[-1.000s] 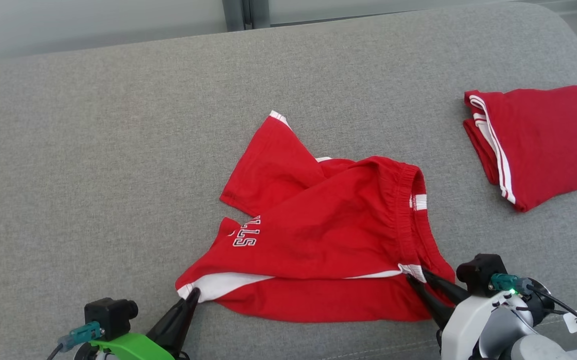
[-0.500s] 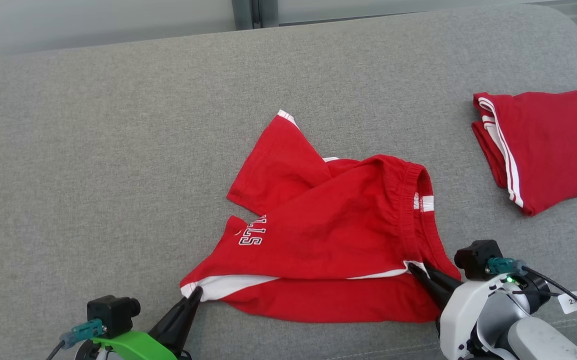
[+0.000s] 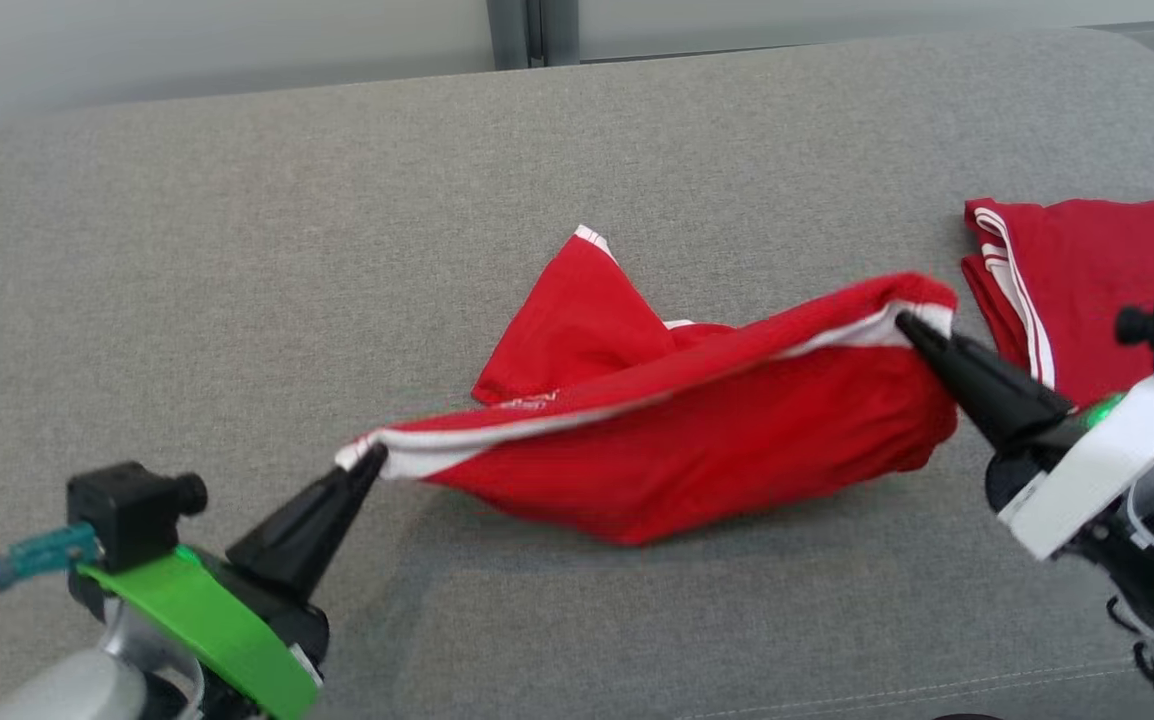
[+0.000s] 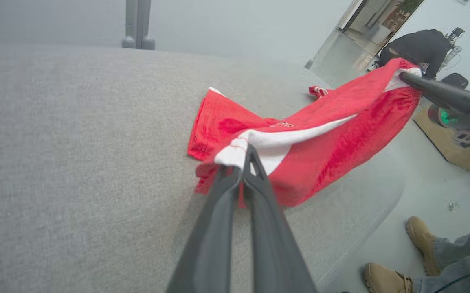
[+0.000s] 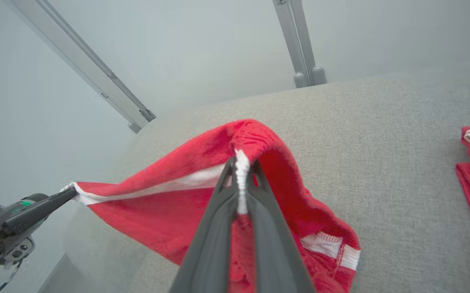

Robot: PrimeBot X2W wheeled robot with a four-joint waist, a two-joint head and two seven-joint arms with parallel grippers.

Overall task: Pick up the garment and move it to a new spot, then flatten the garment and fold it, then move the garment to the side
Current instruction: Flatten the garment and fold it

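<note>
The garment (image 3: pixel 697 460), red shorts with white trim, hangs stretched between the two hands over the middle of the grey fabric surface (image 3: pixel 237 250); its trimmed edge is raised and taut, its belly sags to the surface, and one leg flap lies flat on the far side. The left hand (image 3: pixel 374 456) is closed tight on the white corner at the near left; the right hand (image 3: pixel 905 322) is pinched on the trim at the right end. Both grips sit at the very fingertips on a thin edge, so a sharp pull apart could likely tear one corner free and drop that side into a heap; the trailing flap may drag and tuck under as the cloth travels, spoiling the flattening. The right hand works just beside a folded red garment (image 3: pixel 1097 270) at the far right, so a swing that way risks snagging it; a person's boots (image 4: pixel 422 238) stand on the floor near the surface's edge.
</note>
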